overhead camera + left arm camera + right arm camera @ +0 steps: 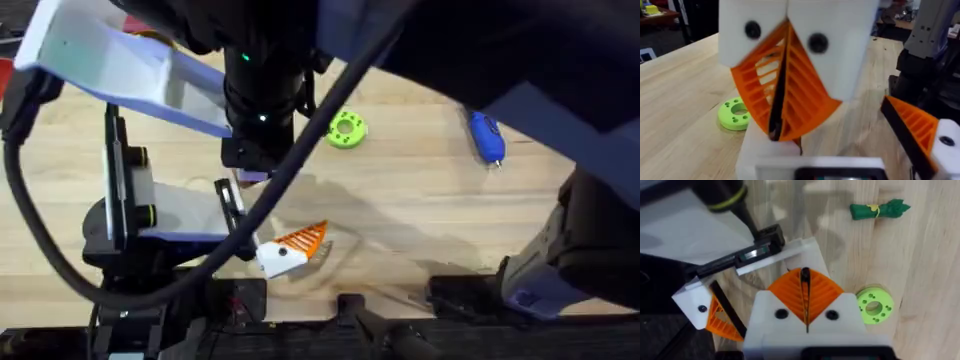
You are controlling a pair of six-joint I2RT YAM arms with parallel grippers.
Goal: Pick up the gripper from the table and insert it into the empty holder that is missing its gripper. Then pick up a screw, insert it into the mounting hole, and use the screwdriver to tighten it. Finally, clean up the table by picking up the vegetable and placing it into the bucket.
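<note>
Left gripper pressed shut, empty; right gripper (805, 297) closed on a small black screw. Arms crowd together above the table (420, 220); collision risk before reaching the screwdriver (487, 137).

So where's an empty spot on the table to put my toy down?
Bare wood lies between the lime-green round disc with holes and the bright blue pen-shaped screwdriver. It is crowded around the white mount with orange finger under the arms.

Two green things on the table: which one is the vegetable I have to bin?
The dark green, slim one, pinched at the middle with a yellow tie. The other is a lime-green round disc with holes, lying flat on the table.
</note>
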